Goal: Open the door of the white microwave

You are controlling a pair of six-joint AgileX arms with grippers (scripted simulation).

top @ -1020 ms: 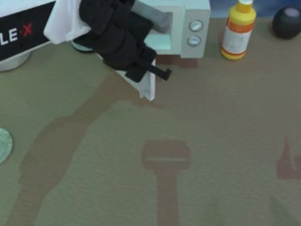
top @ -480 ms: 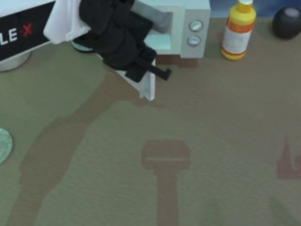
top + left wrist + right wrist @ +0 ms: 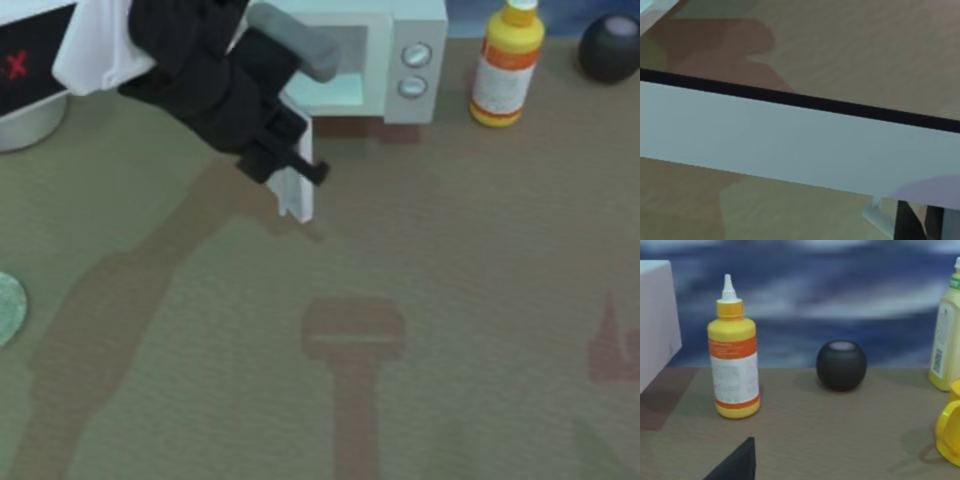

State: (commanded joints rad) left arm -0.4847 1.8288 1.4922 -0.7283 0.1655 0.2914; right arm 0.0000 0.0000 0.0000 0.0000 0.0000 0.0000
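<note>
One arm at work: the left pincer sits upper centre of the top view, just in front of the white microwave, right at the free edge of the door. The door stands swung out from the oven front toward the middle of the desk, seen nearly edge-on from above, with the pale cavity exposed behind it. Whether the fingers are clamped on the door edge or merely hooked beside it, I cannot tell; the left wrist view gives only a pale band of panel with a dark upper line.

Judgement: the door looks well past half open. To finish cleanly, follow the hinge's arc rather than pulling straight, keep contact near the free edge for leverage, and go slowly so the oven body does not slide or twist on the desk.

Right pincer: only a dark tip shows, parked facing the yellow bottle and the dark sphere.
</note>
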